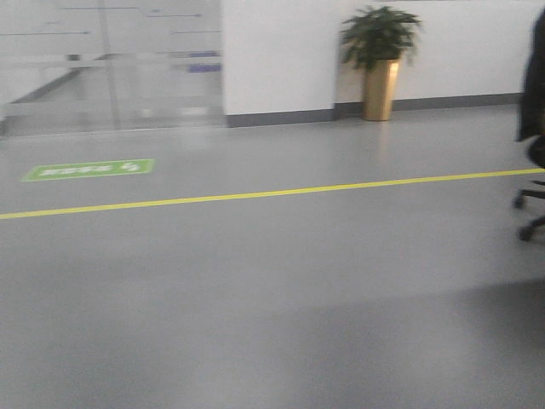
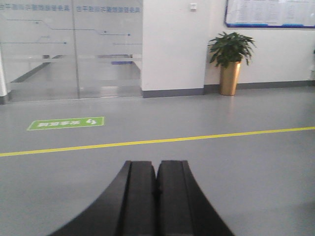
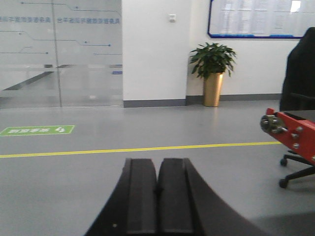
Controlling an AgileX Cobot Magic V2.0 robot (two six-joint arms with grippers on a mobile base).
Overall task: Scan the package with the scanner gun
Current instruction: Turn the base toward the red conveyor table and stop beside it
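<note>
No package and no scanner gun show in any view. My left gripper (image 2: pixel 157 164) is shut and empty; its black fingers press together and point out over bare grey floor. My right gripper (image 3: pixel 158 161) is likewise shut and empty, pointing over the same floor. Neither gripper shows in the front view.
A yellow floor line (image 1: pixel 255 194) crosses the grey floor, with a green floor sign (image 1: pixel 89 169) at left. A potted plant (image 1: pixel 380 60) stands by the white wall. An office chair (image 1: pixel 532 153) stands at right. A red device (image 3: pixel 293 133) shows at the right wrist view's edge. Glass partitions (image 1: pixel 111 64) stand back left.
</note>
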